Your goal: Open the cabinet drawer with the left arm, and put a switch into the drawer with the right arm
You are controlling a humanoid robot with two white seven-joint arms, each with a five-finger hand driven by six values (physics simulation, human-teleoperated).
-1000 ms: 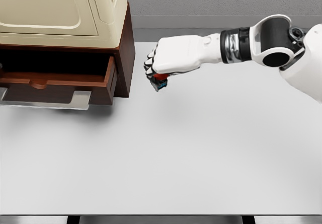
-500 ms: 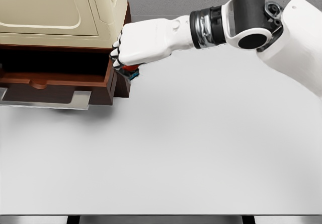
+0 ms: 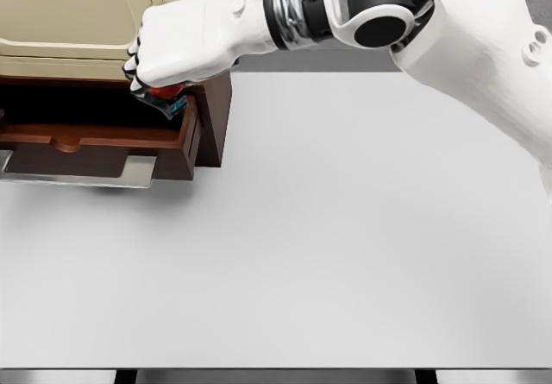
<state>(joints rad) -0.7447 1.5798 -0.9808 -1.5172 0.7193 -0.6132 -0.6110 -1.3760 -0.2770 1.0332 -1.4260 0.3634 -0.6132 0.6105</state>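
My right hand point(image 3: 159, 86) reaches in from the upper right and hangs over the right end of the open drawer point(image 3: 95, 147). Its fingers are curled around the switch point(image 3: 170, 97), a small red and blue device that pokes out below the fist. The brown wooden drawer stands pulled out of the cabinet point(image 3: 103, 22), whose cream upper body fills the top left. The drawer's inside is dark and shows nothing in it. My left arm is out of view.
The white table point(image 3: 328, 246) spreads out in front and to the right of the cabinet. A grey metal plate point(image 3: 78, 173) sticks out below the drawer front. A grey wall runs behind.
My right hand carried the switch leftward and slightly upward, from beside the cabinet's right side to above the open drawer's right end. The drawer stayed put.
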